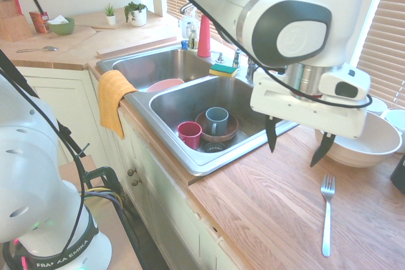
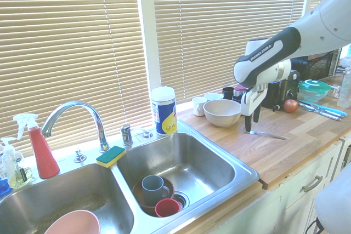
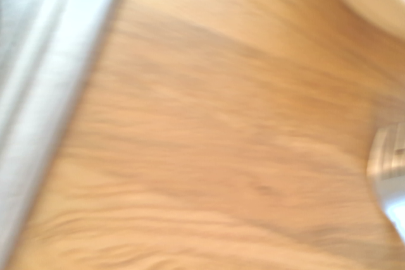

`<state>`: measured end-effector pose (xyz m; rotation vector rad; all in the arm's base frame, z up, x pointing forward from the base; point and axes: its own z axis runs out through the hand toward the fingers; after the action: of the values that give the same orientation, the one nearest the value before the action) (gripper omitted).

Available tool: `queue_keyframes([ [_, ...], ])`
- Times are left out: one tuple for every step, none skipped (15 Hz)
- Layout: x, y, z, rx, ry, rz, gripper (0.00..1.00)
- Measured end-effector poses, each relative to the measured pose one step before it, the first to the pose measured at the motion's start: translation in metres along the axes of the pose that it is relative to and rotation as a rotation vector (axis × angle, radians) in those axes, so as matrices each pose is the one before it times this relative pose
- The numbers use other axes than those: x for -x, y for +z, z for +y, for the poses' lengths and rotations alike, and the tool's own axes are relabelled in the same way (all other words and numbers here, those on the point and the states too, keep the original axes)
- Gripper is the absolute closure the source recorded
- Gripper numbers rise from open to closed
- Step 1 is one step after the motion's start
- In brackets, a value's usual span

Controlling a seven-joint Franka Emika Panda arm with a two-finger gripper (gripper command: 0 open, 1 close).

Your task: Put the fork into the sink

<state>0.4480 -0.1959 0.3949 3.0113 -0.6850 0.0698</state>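
The silver fork point(image 1: 327, 213) lies flat on the wooden counter to the right of the sink point(image 1: 190, 156), tines toward the window. In the second exterior view the fork point(image 2: 267, 133) rests just past the sink's point(image 2: 244, 169) right rim. My gripper point(image 1: 297, 143) hangs open above the counter between the sink's right basin and the fork, fingers pointing down with nothing between them. From the other side the gripper point(image 2: 252, 120) hovers close over the fork's end. The blurred wrist view shows wood grain, the sink rim point(image 3: 38, 124) and a silver bit of the fork point(image 3: 386, 156).
A large white bowl point(image 1: 364, 143) sits on the counter behind the gripper. The right basin holds a red cup point(image 1: 189, 133) and a grey mug point(image 1: 216, 120) in a brown dish. A yellow cloth point(image 1: 112, 100) drapes over the sink's front; a faucet point(image 2: 77, 114) stands behind.
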Motion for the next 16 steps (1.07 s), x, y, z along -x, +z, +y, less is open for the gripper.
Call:
queue_keyframes([
  [-0.00721, 0.00457, 0.00672, -0.00553, 0.00844, -0.00254, 0.0],
  [-0.00756, 0.00498, 0.008, -0.00622, 0.00976, -0.00113, 0.0],
  [-0.0066, 0.00596, 0.00873, 0.00007, 0.00983, -0.00326, 0.0],
  [-0.00576, 0.00731, 0.00829, 0.00459, 0.00692, -0.00334, 0.0],
  [-0.00546, 0.00695, 0.00598, 0.00421, 0.00533, -0.00414, 0.0],
  [-0.00565, 0.00699, 0.00413, 0.00476, 0.00387, -0.00406, 0.0],
  [-0.00539, 0.00635, 0.00332, 0.00528, 0.00235, -0.00219, 0.0],
  [-0.00437, 0.00541, 0.00233, 0.00313, 0.00242, -0.00403, 0.0],
  [-0.00393, 0.00413, 0.00245, 0.0037, 0.00374, -0.00334, 0.0],
  [-0.00315, 0.00322, 0.00305, 0.00339, 0.00521, -0.00084, 0.0],
  [-0.00222, 0.00245, 0.00268, 0.00259, 0.00425, 0.00001, 0.0],
  [-0.00121, 0.00195, 0.00241, 0.00184, 0.00297, 0.00009, 0.0],
  [-0.00028, 0.00179, 0.00238, 0.00108, 0.00179, -0.00131, 0.0],
  [-0.00005, 0.00153, 0.00192, 0.00081, 0.00071, -0.002, 1.0],
  [0.0, 0.00131, 0.00108, 0.00064, -0.00013, -0.00229, 1.0],
  [-0.0001, 0.00191, 0.00094, 0.0009, 0.00056, -0.0029, 1.0],
])
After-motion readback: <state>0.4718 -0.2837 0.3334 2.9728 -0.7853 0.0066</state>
